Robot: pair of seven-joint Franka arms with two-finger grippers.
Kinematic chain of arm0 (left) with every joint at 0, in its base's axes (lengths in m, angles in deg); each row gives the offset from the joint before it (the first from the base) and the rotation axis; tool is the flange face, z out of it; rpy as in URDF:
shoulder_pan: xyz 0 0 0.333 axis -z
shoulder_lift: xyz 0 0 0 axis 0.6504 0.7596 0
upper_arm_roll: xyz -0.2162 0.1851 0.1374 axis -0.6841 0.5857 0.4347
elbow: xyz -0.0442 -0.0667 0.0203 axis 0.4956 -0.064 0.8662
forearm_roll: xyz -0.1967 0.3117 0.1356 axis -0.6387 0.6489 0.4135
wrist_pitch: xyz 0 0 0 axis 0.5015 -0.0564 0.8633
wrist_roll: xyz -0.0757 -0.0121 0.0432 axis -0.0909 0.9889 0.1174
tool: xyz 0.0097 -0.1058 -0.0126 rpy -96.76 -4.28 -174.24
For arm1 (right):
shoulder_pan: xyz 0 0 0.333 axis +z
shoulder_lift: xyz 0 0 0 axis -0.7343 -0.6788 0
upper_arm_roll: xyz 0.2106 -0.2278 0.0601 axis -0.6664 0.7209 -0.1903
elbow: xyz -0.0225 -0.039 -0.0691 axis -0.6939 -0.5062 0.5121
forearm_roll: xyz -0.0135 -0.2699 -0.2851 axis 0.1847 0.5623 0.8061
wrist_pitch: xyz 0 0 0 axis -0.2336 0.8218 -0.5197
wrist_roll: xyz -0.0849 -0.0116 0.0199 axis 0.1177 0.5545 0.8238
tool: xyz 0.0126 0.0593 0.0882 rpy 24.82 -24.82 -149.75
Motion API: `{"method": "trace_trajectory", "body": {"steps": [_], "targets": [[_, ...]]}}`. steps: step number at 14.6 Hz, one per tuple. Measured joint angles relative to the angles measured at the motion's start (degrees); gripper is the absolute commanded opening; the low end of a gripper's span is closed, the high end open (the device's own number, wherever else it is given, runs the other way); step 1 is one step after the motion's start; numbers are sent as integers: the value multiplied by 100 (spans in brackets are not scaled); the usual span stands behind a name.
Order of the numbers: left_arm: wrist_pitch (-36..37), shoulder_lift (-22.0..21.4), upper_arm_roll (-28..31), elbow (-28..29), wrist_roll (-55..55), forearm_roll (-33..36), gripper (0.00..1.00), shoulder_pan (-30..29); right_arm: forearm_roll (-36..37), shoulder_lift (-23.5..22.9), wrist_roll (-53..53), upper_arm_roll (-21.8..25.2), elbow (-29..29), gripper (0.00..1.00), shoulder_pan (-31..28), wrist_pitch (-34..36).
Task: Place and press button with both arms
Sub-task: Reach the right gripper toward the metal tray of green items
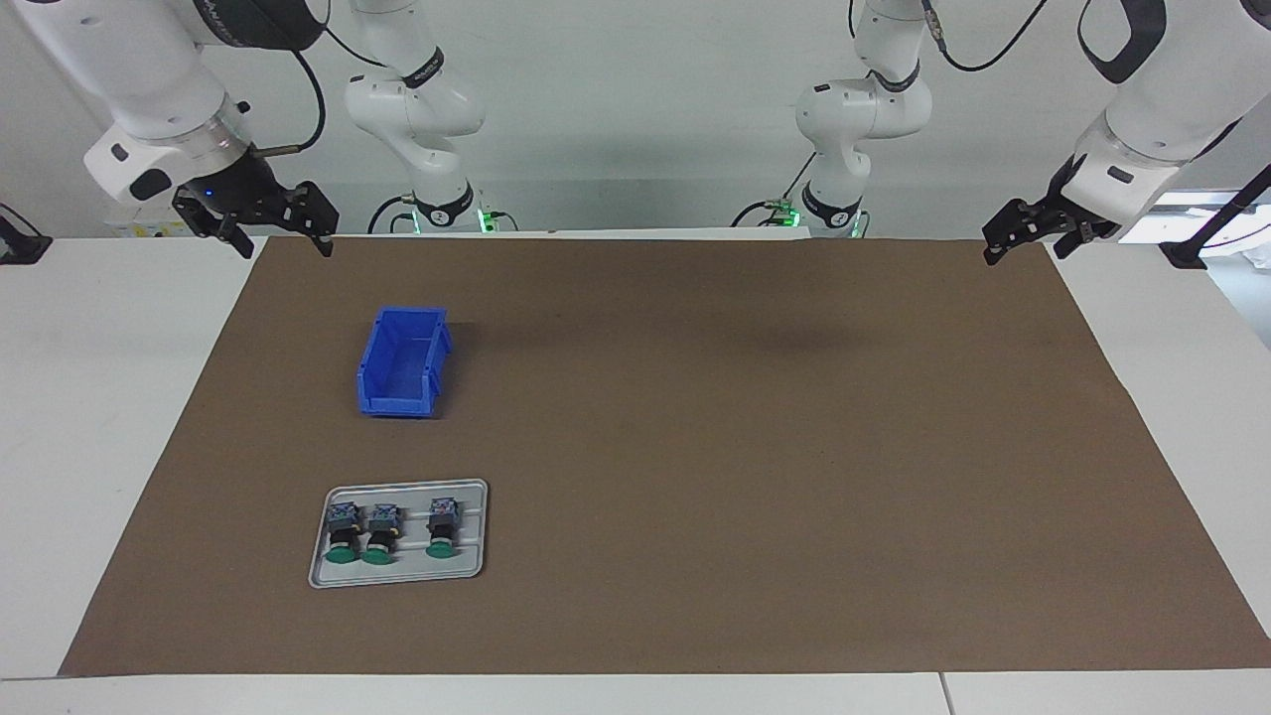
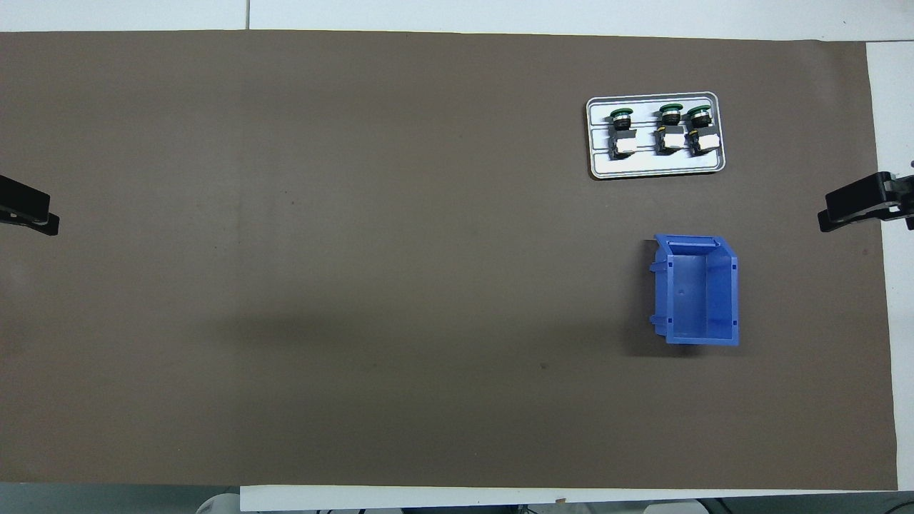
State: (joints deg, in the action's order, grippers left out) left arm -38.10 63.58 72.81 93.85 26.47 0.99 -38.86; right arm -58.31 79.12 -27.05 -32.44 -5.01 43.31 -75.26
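Three green-capped buttons (image 1: 343, 536) (image 1: 380, 536) (image 1: 442, 531) lie side by side on a grey tray (image 1: 397, 579), caps pointing away from the robots; overhead they show as buttons (image 2: 623, 132) (image 2: 669, 128) (image 2: 700, 128) on the tray (image 2: 657, 170). My right gripper (image 1: 283, 243) hangs open and empty over the middle of the mat's edge at the right arm's end, well away from the tray. At the other end, my left gripper (image 1: 1028, 248) hangs open and empty near the middle of the mat's edge. Overhead, only the tips of the left gripper (image 2: 32, 214) and right gripper (image 2: 850, 210) show.
An empty blue bin (image 1: 402, 362) (image 2: 696, 289) stands on the brown mat (image 1: 755, 447), nearer to the robots than the tray, toward the right arm's end. White table (image 1: 99, 417) borders the mat at both ends.
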Motion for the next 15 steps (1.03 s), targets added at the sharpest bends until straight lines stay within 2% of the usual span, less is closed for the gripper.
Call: {"method": "trace_trajectory", "body": {"steps": [10, 13, 15], "targets": [[-27, -31, 2, -5, 2, 0, 100, 3, -39, 17, -122, -5, -30, 100, 5, -23], [-34, -34, 2, -21, 2, 0, 100, 3, -117, -124, -23, -26, -97, 100, 318, -646], [-36, -35, 2, -25, 2, 0, 100, 3, -118, -495, 283, -35, -112, 100, 608, -1260]]}}
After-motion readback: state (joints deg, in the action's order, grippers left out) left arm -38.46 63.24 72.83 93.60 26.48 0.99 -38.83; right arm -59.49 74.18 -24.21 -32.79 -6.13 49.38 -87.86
